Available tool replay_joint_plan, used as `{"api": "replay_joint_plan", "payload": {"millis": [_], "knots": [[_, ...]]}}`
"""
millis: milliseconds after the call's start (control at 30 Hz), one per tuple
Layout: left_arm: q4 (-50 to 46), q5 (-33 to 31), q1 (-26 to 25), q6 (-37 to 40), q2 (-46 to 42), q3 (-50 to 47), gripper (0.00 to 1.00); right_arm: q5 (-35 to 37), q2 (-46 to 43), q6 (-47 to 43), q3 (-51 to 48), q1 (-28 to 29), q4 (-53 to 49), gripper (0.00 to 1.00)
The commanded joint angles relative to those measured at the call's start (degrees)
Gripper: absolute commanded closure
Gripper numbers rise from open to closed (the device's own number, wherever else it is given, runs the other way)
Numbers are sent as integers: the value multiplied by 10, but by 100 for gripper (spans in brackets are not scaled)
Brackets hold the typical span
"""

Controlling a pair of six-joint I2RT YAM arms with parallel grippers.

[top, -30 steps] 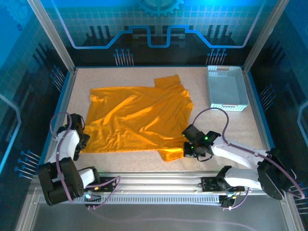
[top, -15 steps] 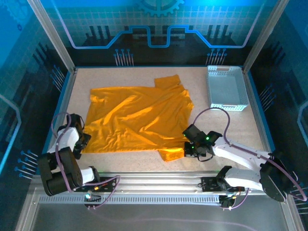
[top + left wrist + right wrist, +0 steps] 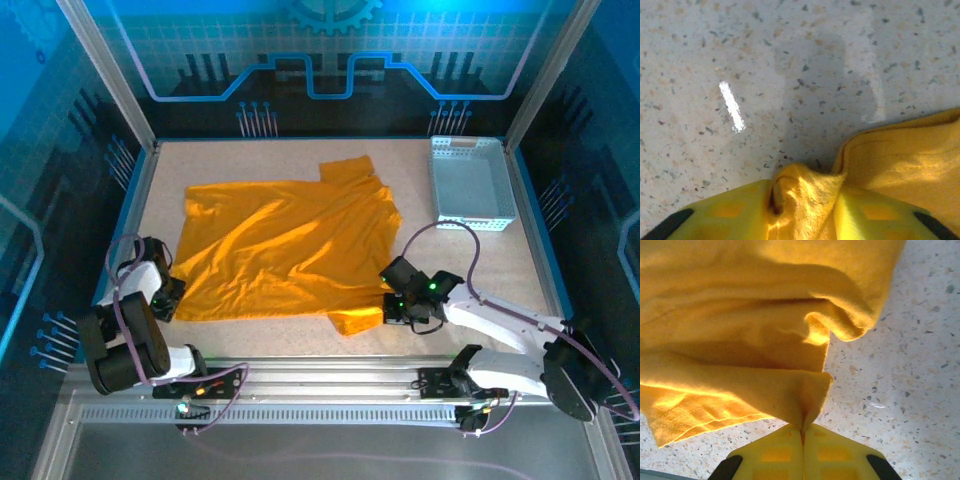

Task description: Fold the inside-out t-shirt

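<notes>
The inside-out t-shirt (image 3: 290,245), plain orange-yellow, lies spread and wrinkled across the middle of the table. At the shirt's near left corner my left gripper (image 3: 172,292) has its yellow fingers closing around a bunched fold of the cloth (image 3: 807,187); the hem (image 3: 910,160) runs off to the right of it. My right gripper (image 3: 385,308) is at the shirt's near right corner. In the right wrist view that gripper (image 3: 803,432) is shut on a pinched fold, and the t-shirt (image 3: 740,315) hangs over it, a little above the table.
A pale perforated basket (image 3: 470,190) stands at the back right. Speckled tabletop (image 3: 470,270) lies bare between the basket and the right arm. A blue rim (image 3: 135,215) borders the table on the left, close to my left arm.
My left gripper is closing on the shirt's near left corner, and its arm has shifted slightly. The right gripper has kept its hold and place.
</notes>
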Motion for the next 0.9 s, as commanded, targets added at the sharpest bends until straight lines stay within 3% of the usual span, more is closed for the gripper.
{"api": "replay_joint_plan", "payload": {"millis": [0,133,433,500,600,700,867], "knots": [[13,17,6,5,1,-7,74,20,-17,-5,15,-12,-28,94],[0,19,6,7,-47,-13,80,32,-43,-10,24,-24,-42,97],[-34,28,5,42,-153,-13,67,23,-90,-9,40,-29,-57,100],[-26,41,5,45,-152,-18,79,20,-90,-6,33,-29,-53,100],[-26,51,5,42,-143,-24,83,19,-90,-3,19,-29,-45,100],[-61,35,-1,39,-154,-21,55,14,-86,-2,11,-29,-37,100],[-105,-31,-28,-17,-200,-33,47,7,-77,-4,5,-29,-23,100]]}}
